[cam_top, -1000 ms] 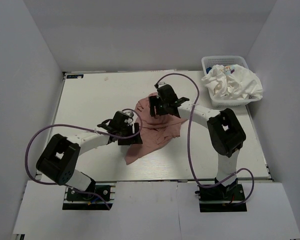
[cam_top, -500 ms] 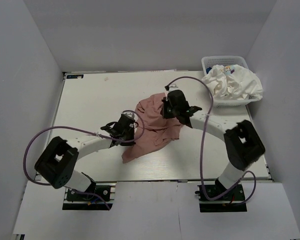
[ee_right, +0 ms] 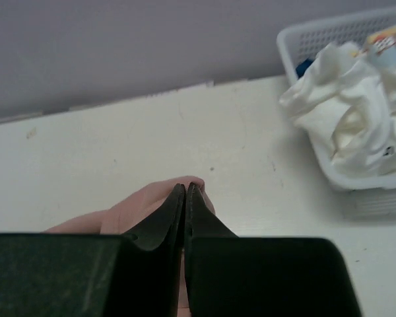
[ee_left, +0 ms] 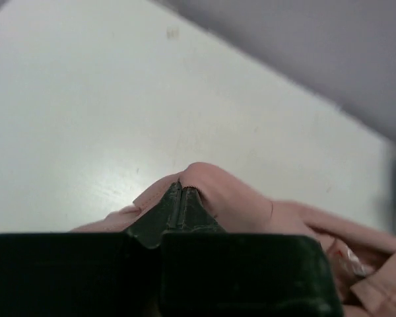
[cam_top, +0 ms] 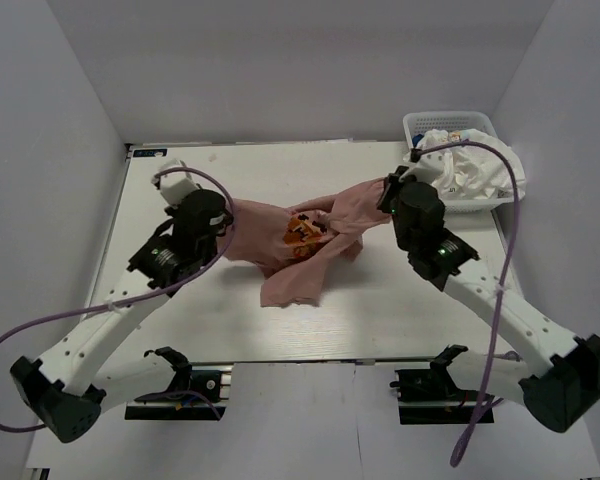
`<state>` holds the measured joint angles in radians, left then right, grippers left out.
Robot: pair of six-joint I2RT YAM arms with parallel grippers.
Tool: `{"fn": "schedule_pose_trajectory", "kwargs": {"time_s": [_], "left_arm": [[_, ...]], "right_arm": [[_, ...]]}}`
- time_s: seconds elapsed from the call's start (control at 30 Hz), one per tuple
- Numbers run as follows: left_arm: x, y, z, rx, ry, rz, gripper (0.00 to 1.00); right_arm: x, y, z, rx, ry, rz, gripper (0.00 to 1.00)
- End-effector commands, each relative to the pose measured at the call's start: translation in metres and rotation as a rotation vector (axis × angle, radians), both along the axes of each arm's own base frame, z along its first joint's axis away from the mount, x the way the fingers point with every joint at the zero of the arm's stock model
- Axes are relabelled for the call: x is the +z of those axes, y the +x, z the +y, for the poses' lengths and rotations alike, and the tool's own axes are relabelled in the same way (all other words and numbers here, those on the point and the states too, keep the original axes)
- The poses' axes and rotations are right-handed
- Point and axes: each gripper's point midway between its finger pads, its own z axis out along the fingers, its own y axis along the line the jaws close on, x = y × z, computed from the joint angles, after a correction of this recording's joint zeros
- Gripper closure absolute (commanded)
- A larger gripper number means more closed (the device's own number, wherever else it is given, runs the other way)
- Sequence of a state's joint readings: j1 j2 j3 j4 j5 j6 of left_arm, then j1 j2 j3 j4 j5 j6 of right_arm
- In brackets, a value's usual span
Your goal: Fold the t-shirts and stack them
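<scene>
The dusty pink t-shirt (cam_top: 300, 255) hangs stretched between both arms over the middle of the table, its orange-red print (cam_top: 302, 231) facing up and its lower part trailing on the table. My left gripper (cam_top: 226, 212) is shut on the shirt's left end (ee_left: 224, 195), pink cloth pinched at the fingertips (ee_left: 180, 187). On the other side, my right gripper (cam_top: 384, 192) is shut on the right end (ee_right: 148, 201), cloth wrapped round its tips (ee_right: 186, 187). A white t-shirt (cam_top: 465, 168) lies crumpled in the basket at the back right, also in the right wrist view (ee_right: 353, 109).
A white plastic basket (cam_top: 458, 122) stands at the table's back right corner, seen too in the right wrist view (ee_right: 330, 36). Purple cables (cam_top: 500, 240) loop from both arms. White walls close in the table on three sides.
Both grippers went from open to shut on the pink shirt, then swung apart and lifted, left arm to the left, right arm to the right, pulling the crumpled shirt out wide.
</scene>
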<state>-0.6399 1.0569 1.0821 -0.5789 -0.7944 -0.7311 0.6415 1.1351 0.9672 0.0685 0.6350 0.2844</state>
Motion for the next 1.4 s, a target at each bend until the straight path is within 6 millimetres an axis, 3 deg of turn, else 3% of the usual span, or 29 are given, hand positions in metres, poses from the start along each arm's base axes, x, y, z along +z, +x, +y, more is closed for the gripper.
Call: {"fn": "schedule_pose_trajectory", "kwargs": {"time_s": [0.0,0.03,0.1,0.13,0.27,0.37,0.5,0.63,0.7,0.73,0.83,0.87,0.9,0.93,0.97,1.0,1.03,1.07,1.1,1.13,1.17,1.2,1.23,1.27,1.3,1.33,1.37], "left_arm": [[0.065,-0.018,0.041,0.150,-0.020,-0.166,1.00],[0.093,-0.026,0.048,0.150,-0.079,-0.254,1.00],[0.114,-0.035,0.052,0.102,-0.078,-0.323,1.00],[0.142,-0.048,0.060,0.088,-0.139,-0.421,1.00],[0.173,-0.071,0.074,0.049,-0.146,-0.527,1.00],[0.205,-0.088,0.084,0.034,-0.177,-0.599,1.00],[0.231,-0.099,0.086,-0.016,-0.155,-0.652,1.00],[0.241,-0.099,0.085,-0.023,-0.146,-0.675,1.00],[0.240,-0.088,0.079,-0.014,-0.139,-0.664,1.00],[0.225,-0.076,0.073,-0.002,-0.111,-0.633,1.00],[0.185,-0.032,0.059,0.104,-0.040,-0.508,1.00],[0.165,-0.018,0.052,0.131,-0.021,-0.447,1.00],[0.143,-0.004,0.050,0.170,0.014,-0.379,1.00],[0.098,0.020,0.045,0.242,0.083,-0.254,1.00],[0.074,0.031,0.046,0.289,0.114,-0.197,1.00],[0.044,0.042,0.055,0.319,0.161,-0.112,1.00],[0.019,0.059,0.050,0.298,0.147,-0.054,1.00],[-0.028,0.081,0.047,0.287,0.194,0.059,1.00],[-0.056,0.093,0.068,0.324,0.211,0.135,1.00],[-0.071,0.105,0.075,0.359,0.214,0.167,1.00],[-0.089,0.114,0.082,0.372,0.239,0.231,0.88],[-0.128,0.122,0.088,0.399,0.282,0.351,0.77],[-0.104,0.140,0.095,0.459,0.258,0.318,0.64],[-0.107,0.137,0.096,0.465,0.279,0.374,0.49],[-0.092,0.149,0.094,0.469,0.279,0.343,0.19],[-0.091,0.152,0.091,0.450,0.280,0.349,0.10],[-0.080,0.161,0.087,0.411,0.275,0.313,0.00]], "right_arm": [[0.082,-0.020,-0.042,-0.122,0.053,-0.203,1.00],[0.097,-0.031,-0.050,-0.124,0.082,-0.238,1.00],[0.123,-0.053,-0.064,-0.116,0.129,-0.290,1.00],[0.126,-0.058,-0.067,-0.110,0.137,-0.294,1.00],[0.158,-0.086,-0.081,-0.071,0.182,-0.377,1.00],[0.192,-0.105,-0.090,-0.044,0.201,-0.438,1.00],[0.238,-0.131,-0.089,0.058,0.230,-0.508,1.00],[0.236,-0.126,-0.085,0.053,0.243,-0.467,1.00],[0.214,-0.104,-0.074,0.029,0.220,-0.380,1.00],[0.207,-0.097,-0.070,0.022,0.209,-0.357,1.00],[0.141,-0.051,-0.049,-0.049,0.119,-0.176,1.00],[0.101,-0.026,-0.036,-0.075,0.082,-0.073,1.00],[0.082,-0.017,-0.033,-0.098,0.069,-0.030,1.00],[0.062,-0.008,-0.026,-0.077,0.057,0.019,1.00],[-0.002,0.016,-0.016,-0.093,0.012,0.157,1.00],[-0.025,0.024,-0.013,-0.088,0.001,0.212,1.00],[-0.051,0.033,-0.011,-0.046,0.024,0.292,1.00],[-0.111,0.046,-0.004,-0.045,-0.027,0.435,1.00],[-0.127,0.050,0.000,-0.030,-0.026,0.483,1.00],[-0.155,0.058,-0.005,-0.065,-0.038,0.553,1.00],[-0.165,0.053,-0.014,-0.109,-0.074,0.616,0.99],[-0.170,0.061,-0.018,-0.132,-0.114,0.626,0.92],[-0.172,0.063,-0.020,-0.151,-0.136,0.632,0.87],[-0.172,0.060,-0.026,-0.172,-0.170,0.638,0.81],[-0.158,0.061,-0.028,-0.180,-0.184,0.600,0.79],[-0.157,0.061,-0.025,-0.169,-0.179,0.594,0.73],[-0.155,0.060,-0.014,-0.112,-0.151,0.574,0.18]]}}
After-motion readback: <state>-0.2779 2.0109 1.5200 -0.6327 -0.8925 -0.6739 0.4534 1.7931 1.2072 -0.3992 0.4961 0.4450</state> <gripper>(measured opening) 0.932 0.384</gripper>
